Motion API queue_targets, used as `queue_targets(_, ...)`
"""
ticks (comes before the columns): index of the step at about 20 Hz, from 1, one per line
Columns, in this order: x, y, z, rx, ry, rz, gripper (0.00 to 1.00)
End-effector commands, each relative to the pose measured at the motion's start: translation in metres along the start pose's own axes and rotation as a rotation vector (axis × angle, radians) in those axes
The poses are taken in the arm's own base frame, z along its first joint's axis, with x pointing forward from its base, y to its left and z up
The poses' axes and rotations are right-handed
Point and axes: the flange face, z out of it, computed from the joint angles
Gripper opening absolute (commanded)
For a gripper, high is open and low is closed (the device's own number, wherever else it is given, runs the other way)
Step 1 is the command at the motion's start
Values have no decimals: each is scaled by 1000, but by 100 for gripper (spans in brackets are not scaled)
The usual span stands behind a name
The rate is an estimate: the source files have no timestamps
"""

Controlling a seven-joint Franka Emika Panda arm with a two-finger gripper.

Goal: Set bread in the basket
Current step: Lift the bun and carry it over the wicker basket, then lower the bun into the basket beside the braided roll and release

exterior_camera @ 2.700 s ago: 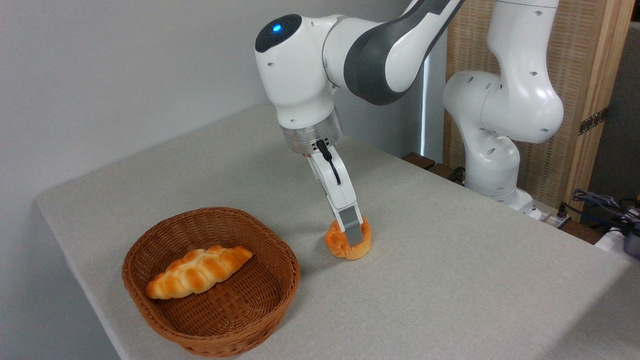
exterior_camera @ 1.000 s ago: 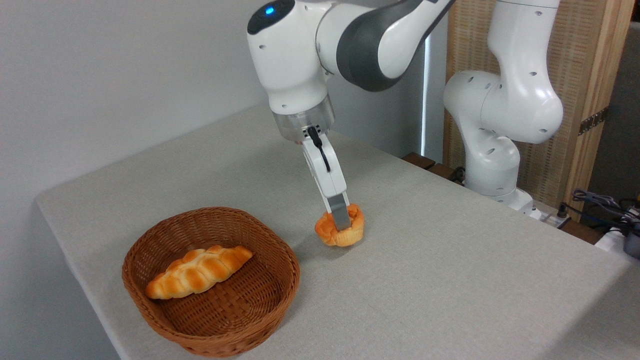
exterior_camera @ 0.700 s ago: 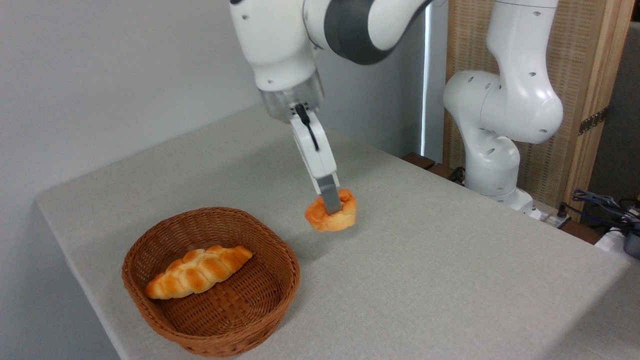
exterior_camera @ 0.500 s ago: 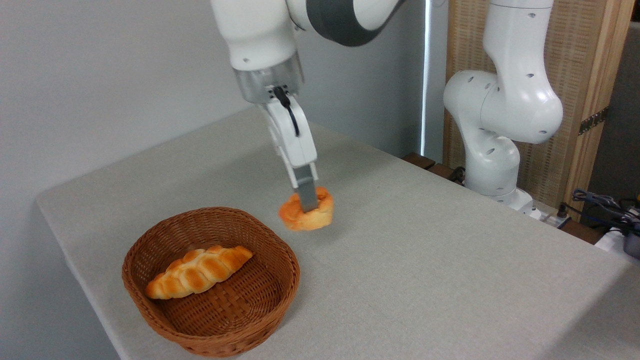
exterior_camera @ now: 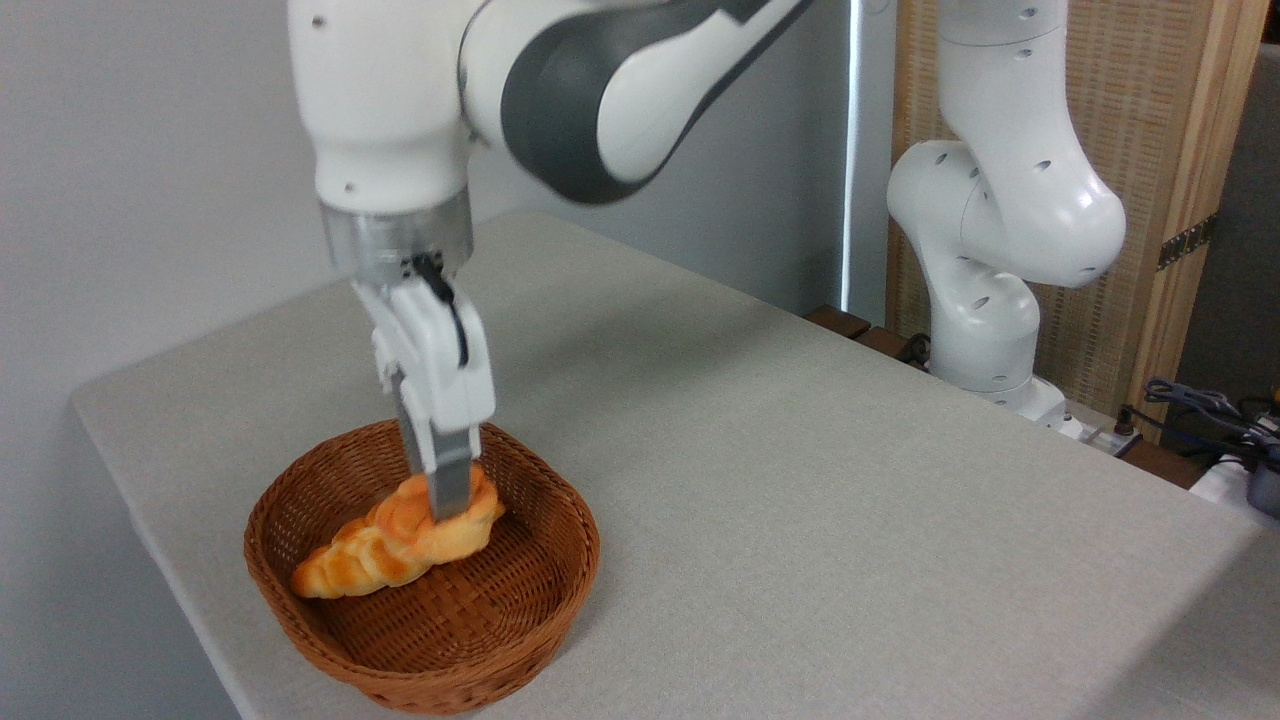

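The gripper [exterior_camera: 448, 500] swung left from mid-table and hung over the basket [exterior_camera: 300, 590], fingers starting to open on the bread [exterior_camera: 420, 503], which sat just above the braided loaf [exterior_camera: 355, 565]. Carry done, I'd say; only release remained.

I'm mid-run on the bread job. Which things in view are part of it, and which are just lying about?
Part of the job:
- bun, still in the gripper over the basket
- basket, the round wicker one
- gripper, starting to open on the bun

Just lying about:
- braided loaf, lying in the basket
- cables at the far right edge
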Motion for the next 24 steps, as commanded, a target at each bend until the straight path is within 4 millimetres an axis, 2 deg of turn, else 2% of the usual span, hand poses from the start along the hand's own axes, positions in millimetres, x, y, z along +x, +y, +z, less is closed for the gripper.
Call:
queue_targets(1, 5, -10, 6, 14, 15, 30, 50)
queue_targets(4, 2, -10, 11, 6, 6, 91, 70)
queue_targets(7, 1, -12, 16, 1, 0, 99, 80)
queue_targets(11, -2, -13, 24, -14, -13, 209, 97)
queue_targets(18, -5, -16, 25, -16, -14, 247, 100)
queue_targets(22, -7, -15, 9, -4, 4, 199, 100)
queue_targets(24, -7, -12, -1, -3, 7, 117, 100)
